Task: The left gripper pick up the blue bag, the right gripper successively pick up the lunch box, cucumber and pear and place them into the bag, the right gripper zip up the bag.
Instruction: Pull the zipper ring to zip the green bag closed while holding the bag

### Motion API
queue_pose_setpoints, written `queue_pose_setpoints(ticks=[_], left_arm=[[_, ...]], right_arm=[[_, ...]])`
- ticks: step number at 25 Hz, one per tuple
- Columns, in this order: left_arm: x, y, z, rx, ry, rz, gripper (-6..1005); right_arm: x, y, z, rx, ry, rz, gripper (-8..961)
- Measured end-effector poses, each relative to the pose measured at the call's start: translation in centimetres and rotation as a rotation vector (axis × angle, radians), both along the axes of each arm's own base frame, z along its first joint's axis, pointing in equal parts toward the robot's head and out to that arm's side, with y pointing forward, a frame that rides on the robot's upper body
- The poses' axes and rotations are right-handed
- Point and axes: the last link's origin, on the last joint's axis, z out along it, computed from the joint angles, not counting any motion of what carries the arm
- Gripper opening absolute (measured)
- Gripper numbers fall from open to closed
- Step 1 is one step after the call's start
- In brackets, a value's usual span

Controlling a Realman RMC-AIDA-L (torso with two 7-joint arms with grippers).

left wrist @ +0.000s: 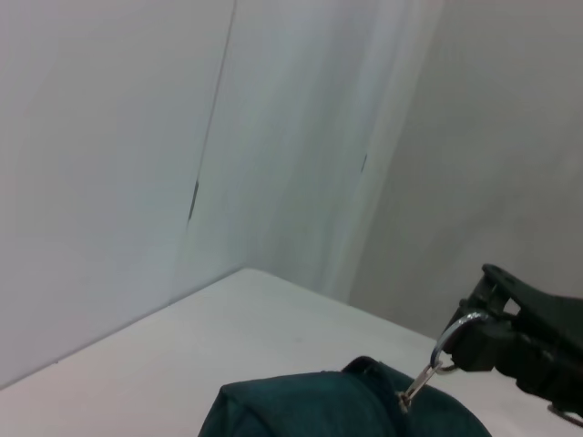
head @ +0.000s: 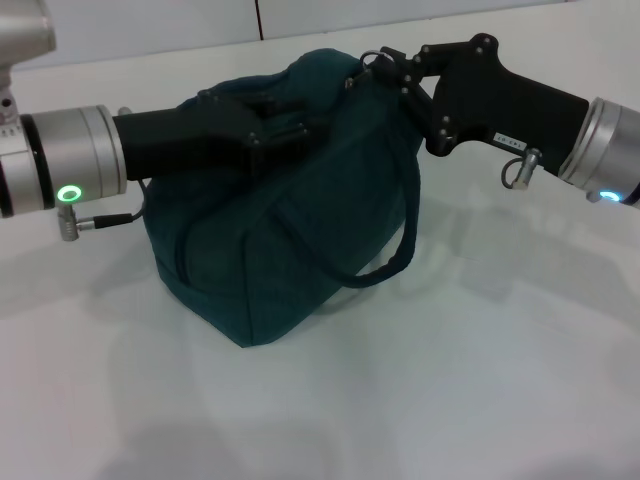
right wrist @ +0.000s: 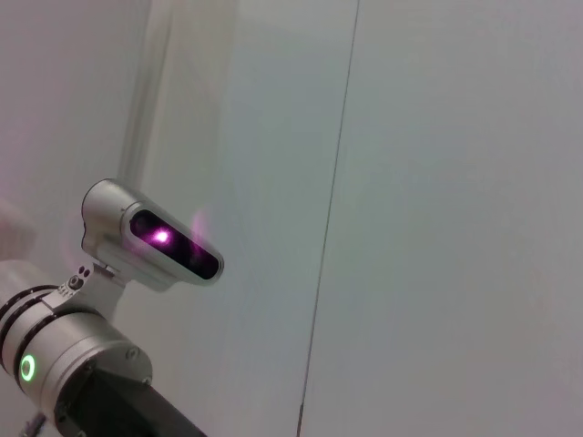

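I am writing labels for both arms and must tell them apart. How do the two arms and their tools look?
Both are black with silver cuffs. The left tool is a black claw; its cuff has a green ring light and a thin cable with a metal plug. The right tool has bolted linkages, a small white label, a metal ring fitting, and a blue light on its cuff.
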Motion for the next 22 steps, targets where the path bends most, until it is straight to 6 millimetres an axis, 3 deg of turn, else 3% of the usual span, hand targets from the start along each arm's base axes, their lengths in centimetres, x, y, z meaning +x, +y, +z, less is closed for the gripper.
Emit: queue_pose_setpoints(ticks=[6,22], left_arm=[[-0.3,-0.2,-0.3,0.011,0.034,-0.032,271],[-2.0,-0.8,-0.1,0.104,0.070,-0.125,123]], right_arm=[[0.0,0.0,0.0,0.000,0.002,0.000,68],[0.4,0.0,0.3,0.012,0.037,-0.030,78]])
